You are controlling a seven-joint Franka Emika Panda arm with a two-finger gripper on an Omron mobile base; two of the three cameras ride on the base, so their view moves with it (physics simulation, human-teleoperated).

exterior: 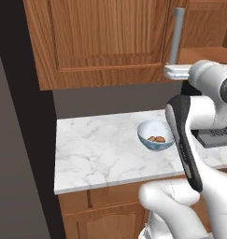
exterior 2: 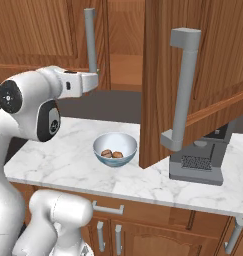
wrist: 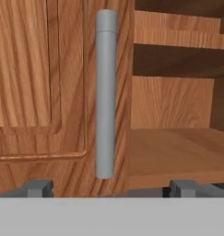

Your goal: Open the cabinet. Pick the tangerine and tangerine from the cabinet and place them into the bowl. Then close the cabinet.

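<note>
Reaching toward the cabinet [exterior 2: 203,55], the end effector [exterior 2: 95,80] sits at upper left of centre in the right base view, level with the lower end of the grey bar handle [exterior 2: 90,40] on the shut left door. In the hand view its two dark fingertips [wrist: 37,188] stand far apart at the bottom of the frame, released and grasping nothing, with that handle [wrist: 105,92] upright between them and bare wooden shelves open to its right. In the right base view the cabinet's right door [exterior 2: 193,75] hangs swung outward, filling the upper right of the frame, its own grey handle [exterior 2: 182,90] facing the camera. The bowl [exterior 2: 115,149] rests on the white marble bench [exterior 2: 58,160] near centre frame, and both brown nuts [exterior 2: 112,154] lie side by side inside it, touching or nearly so. A dark grey appliance [exterior 2: 198,167] stands on the bench at right, partly hidden behind the open door.
</note>
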